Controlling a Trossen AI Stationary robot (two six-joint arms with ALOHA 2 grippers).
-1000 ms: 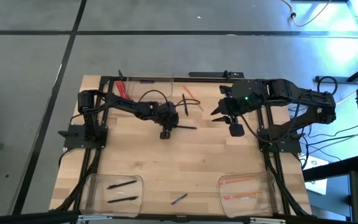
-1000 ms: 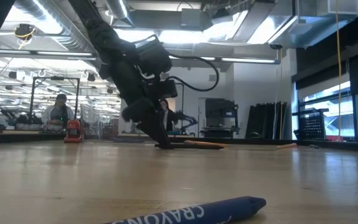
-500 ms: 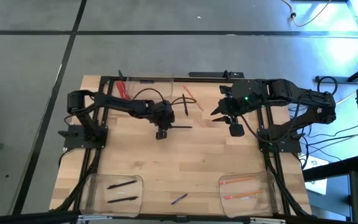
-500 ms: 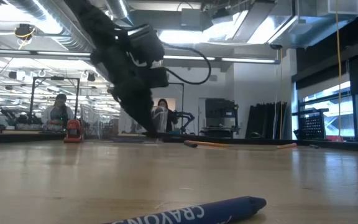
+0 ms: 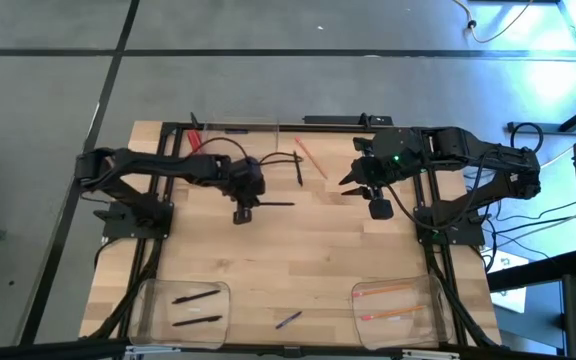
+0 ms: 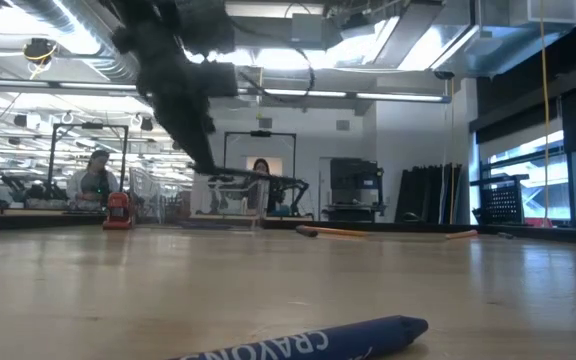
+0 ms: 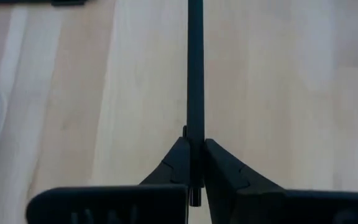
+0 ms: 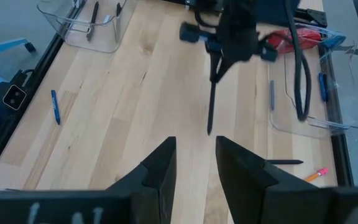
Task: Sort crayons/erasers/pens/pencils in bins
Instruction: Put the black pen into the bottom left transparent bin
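- Table (image 5: 298, 255): pale wooden planks, smooth, with a black frame along the edges.
- Clear bin (image 5: 181, 307) at 7 o'clock: shallow plastic, rounded corners, holding two slim black pens (image 5: 196, 296).
- Left hand (image 5: 241, 205), left of centre: dark fingers (image 7: 178, 163) clamped on one end of a thin black pen (image 5: 273, 204), which is carried level above the wood.
- Bluish crayon (image 5: 288, 320) at 6 o'clock, a short stick lying on bare wood between the two near bins.
- Right hand (image 5: 348, 182) at 1 o'clock, fingers apart, empty.
- Clear bin (image 5: 398, 305) at 5 o'clock, holding orange pencils (image 5: 390, 290).
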